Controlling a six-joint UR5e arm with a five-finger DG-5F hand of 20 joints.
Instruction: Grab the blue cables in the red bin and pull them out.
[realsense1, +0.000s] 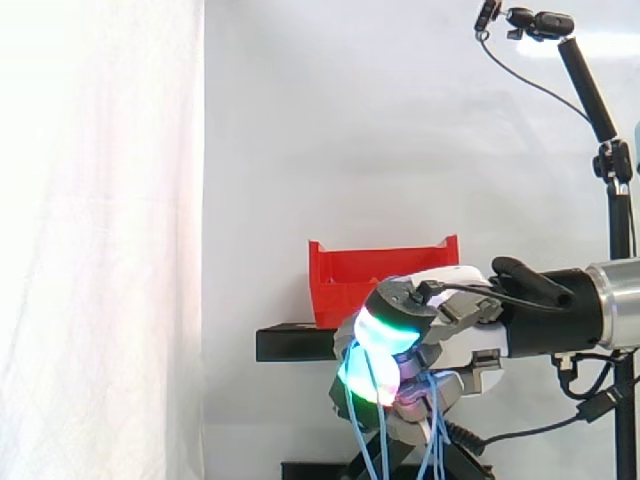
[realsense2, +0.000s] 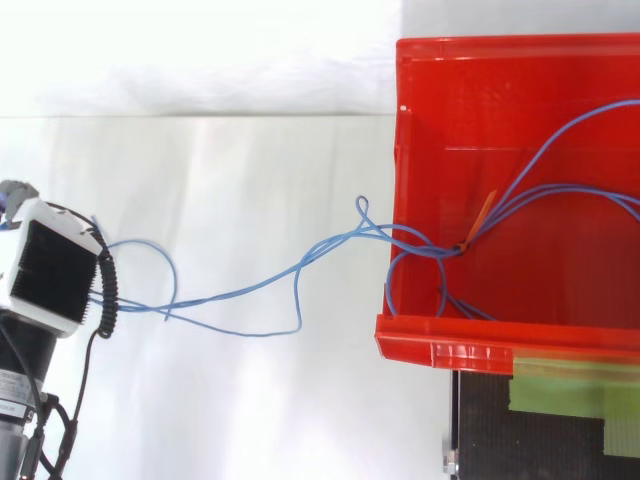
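The blue cables (realsense2: 340, 240) stretch in loose loops from the red bin (realsense2: 480, 345) at the right across the white surface to my hand (realsense2: 48, 262) at the far left. Part of the bundle still lies inside the bin, tied with an orange strip (realsense2: 482, 216), and crosses the bin's left wall. In the side view my hand (realsense1: 455, 340) hangs in front of and below the red bin (realsense1: 345, 275), its fingers curled round the blue cables (realsense1: 380, 440), whose strands dangle from the glowing green and cyan fingertips.
The bin rests on a black stand (realsense1: 290, 343) with green tape (realsense2: 570, 390) on its top. A camera on a black pole (realsense1: 590, 90) stands at the right in the side view. A white curtain hangs behind.
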